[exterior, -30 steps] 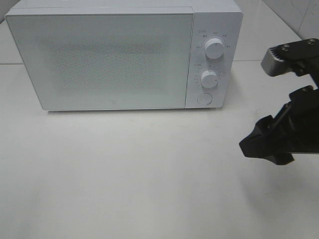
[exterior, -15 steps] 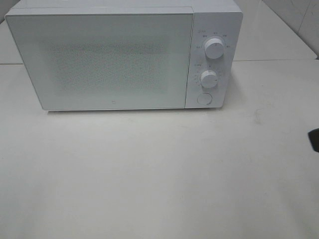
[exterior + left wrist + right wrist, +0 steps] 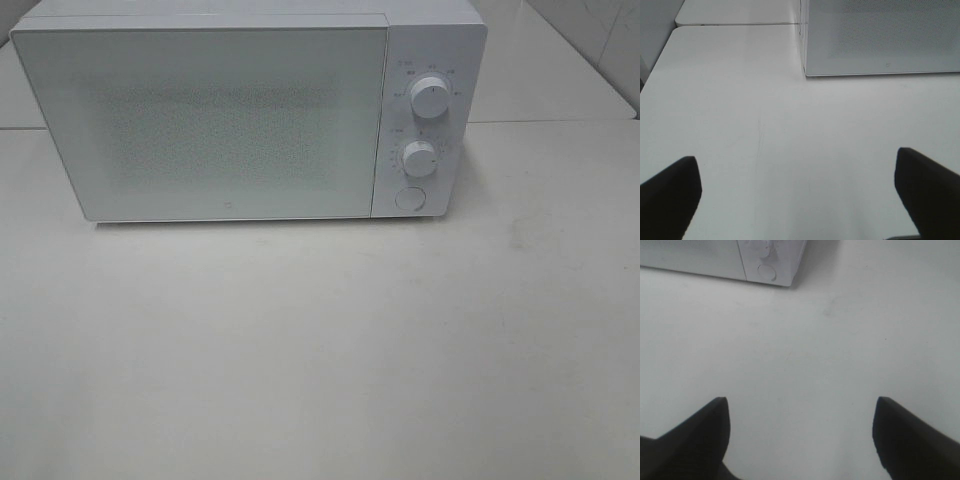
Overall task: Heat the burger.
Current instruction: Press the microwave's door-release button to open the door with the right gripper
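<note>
Burger is showing in none of the views at this moment: it is not lying on the table (image 3: 320, 360) in front of the microwave (image 3: 445, 45), and whether it is sitting behind the microwave's closed, frosted door (image 3: 200, 120) cannot be told. What is changing is the right arm. A second ago its black gripper was hanging to the right of the microwave's control panel in the high view, half a second ago only a dark sliver was lingering at that edge, and now it is gone from that view altogether. The right gripper (image 3: 800, 400) is now looking across bare table toward the microwave's front right corner, its jaws standing spread with nothing between them. The left gripper (image 3: 794, 155) is hanging off the microwave's front left corner, jaws likewise spread wide and holding nothing. The door is staying shut, and the upper dial (image 3: 430, 97), lower dial (image 3: 419, 158) and round button (image 3: 409, 198) are showing no visible change. For the task this is reading as the right arm drawing back from the panel side rather than approaching it. Either the burger is already inside and heating, or it is waiting out of frame, and the pictures are not settling which.
</note>
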You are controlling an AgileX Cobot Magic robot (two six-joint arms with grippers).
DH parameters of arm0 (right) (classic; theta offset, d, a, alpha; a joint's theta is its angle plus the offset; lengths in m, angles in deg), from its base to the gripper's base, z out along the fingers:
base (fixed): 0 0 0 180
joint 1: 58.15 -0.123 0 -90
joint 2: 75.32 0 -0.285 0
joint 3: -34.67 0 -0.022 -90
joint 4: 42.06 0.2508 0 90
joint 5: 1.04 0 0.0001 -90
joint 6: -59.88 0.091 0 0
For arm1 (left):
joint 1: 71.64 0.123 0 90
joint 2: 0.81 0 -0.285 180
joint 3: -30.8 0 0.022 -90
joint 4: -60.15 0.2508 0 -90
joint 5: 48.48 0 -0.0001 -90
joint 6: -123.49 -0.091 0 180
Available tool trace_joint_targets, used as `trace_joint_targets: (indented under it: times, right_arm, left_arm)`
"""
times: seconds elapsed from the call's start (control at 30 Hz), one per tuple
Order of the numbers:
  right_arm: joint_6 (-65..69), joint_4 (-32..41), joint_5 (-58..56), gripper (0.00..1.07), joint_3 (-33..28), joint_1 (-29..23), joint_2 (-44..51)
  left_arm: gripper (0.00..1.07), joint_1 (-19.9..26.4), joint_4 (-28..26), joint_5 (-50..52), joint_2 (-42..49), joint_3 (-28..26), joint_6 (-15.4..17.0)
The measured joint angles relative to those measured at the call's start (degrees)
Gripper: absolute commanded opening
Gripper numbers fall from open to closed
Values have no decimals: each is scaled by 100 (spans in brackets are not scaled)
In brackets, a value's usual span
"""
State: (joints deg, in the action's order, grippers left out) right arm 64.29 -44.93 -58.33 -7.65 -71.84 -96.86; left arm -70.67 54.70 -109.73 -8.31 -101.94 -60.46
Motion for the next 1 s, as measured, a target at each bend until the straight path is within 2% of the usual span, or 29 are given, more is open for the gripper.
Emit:
trace_joint_targets:
  times: [0.13, 0.3, 0.37, 0.5, 1.0]
  right_arm:
    - [-6, 0, 6, 76, -34, 160, 315]
    - [-11, 0, 0, 76, -332, 344, 751]
    - [-40, 6, -6, 76, -607, 573, 1134]
    - [-46, 6, 0, 76, -619, 705, 1358]
    - [-103, 6, 0, 76, -630, 802, 1398]
  left_arm:
    - [99, 0, 0, 0, 0, 0, 0]
    - [99, 0, 0, 0, 0, 0, 0]
    - [99, 0, 0, 0, 0, 0, 0]
    - [99, 0, 0, 0, 0, 0, 0]
    - [99, 0, 0, 0, 0, 0, 0]
